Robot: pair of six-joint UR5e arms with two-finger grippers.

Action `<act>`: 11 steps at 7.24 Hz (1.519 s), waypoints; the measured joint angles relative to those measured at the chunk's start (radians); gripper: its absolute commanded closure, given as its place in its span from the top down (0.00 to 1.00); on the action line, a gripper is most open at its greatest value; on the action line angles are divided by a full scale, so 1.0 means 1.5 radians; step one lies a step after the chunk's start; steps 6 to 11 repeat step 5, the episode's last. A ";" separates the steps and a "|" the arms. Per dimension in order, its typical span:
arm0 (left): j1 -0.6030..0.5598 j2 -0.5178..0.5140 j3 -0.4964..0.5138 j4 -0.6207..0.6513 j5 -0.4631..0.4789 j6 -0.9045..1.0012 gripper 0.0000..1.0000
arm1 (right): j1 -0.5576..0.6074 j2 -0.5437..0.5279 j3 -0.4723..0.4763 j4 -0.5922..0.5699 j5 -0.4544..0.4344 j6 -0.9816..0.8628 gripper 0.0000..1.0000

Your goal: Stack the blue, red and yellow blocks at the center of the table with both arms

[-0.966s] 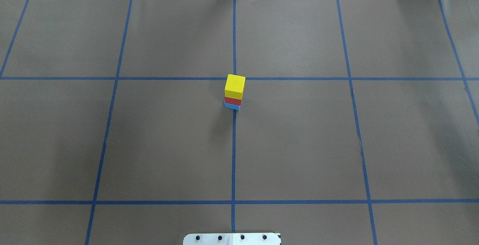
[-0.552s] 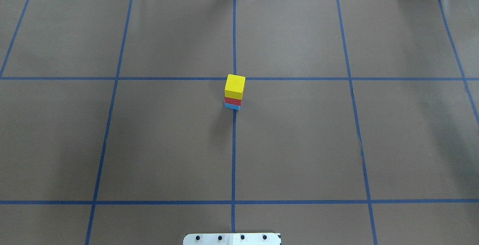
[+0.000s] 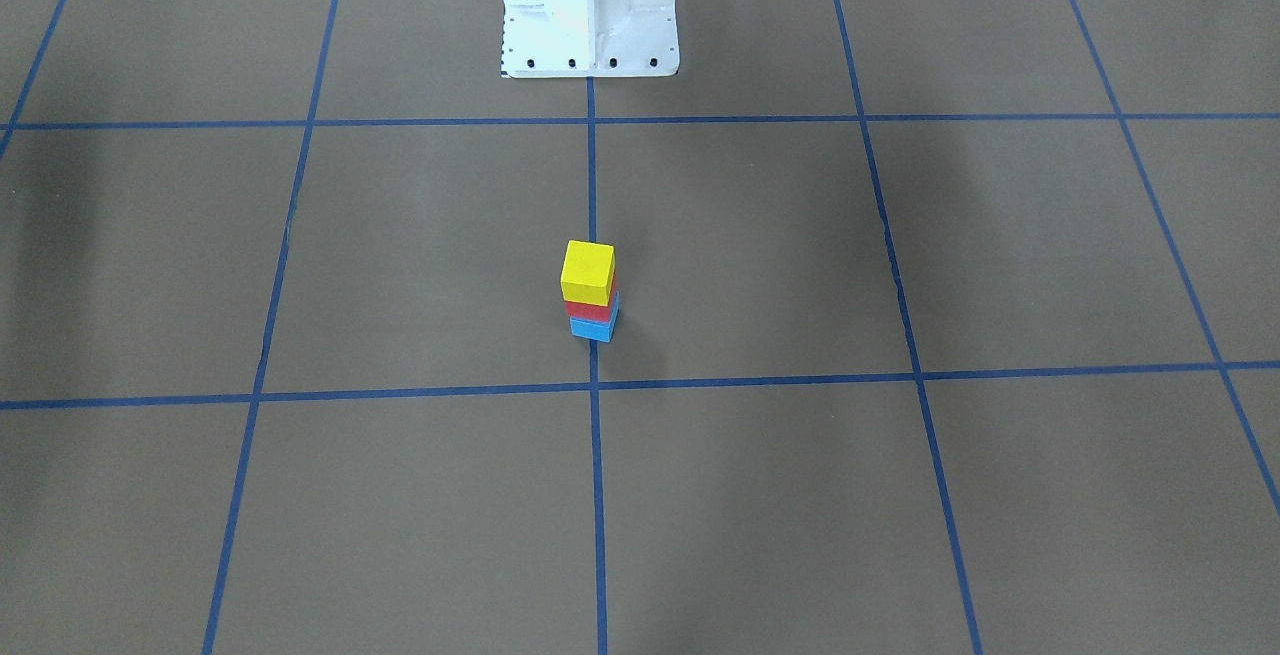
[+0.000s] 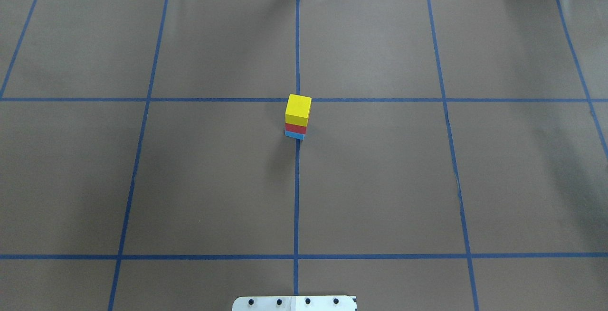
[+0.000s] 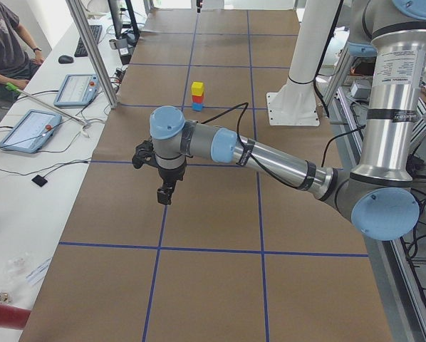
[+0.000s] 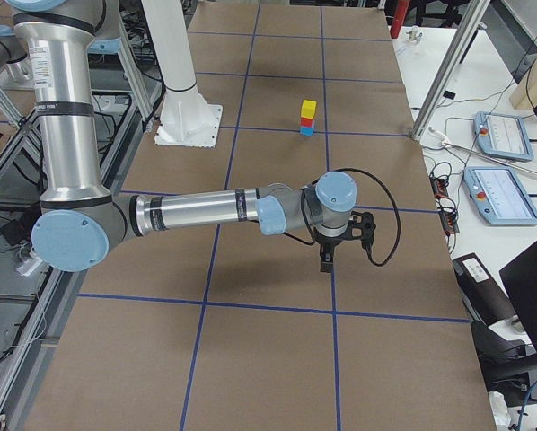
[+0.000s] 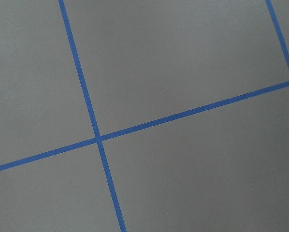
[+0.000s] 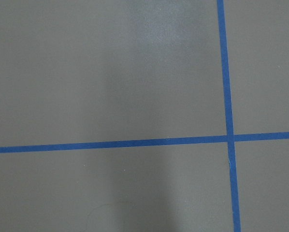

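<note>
A yellow block (image 4: 298, 109) sits on a red block (image 4: 295, 128), which sits on a blue block (image 4: 294, 135), at the table's center by the blue tape cross. The stack stands upright and also shows in the front-facing view (image 3: 587, 272) and both side views (image 5: 197, 88) (image 6: 308, 109). My left gripper (image 5: 164, 196) hangs over the table's left part, far from the stack. My right gripper (image 6: 325, 262) hangs over the right part, also far from the stack. Both show only in the side views, so I cannot tell whether they are open or shut. The wrist views show only brown paper and tape lines.
The robot's white base (image 3: 590, 5) stands at the table's near-robot edge (image 4: 294, 303). An operator (image 5: 3, 43) sits beside tablets (image 5: 29, 130) (image 5: 81, 89) past the far edge. A metal post (image 5: 92, 53) stands at that edge. More tablets (image 6: 500, 135) lie there.
</note>
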 measured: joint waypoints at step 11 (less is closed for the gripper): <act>0.000 0.001 -0.012 0.000 -0.001 -0.001 0.99 | 0.000 -0.003 0.000 0.027 0.000 0.001 1.00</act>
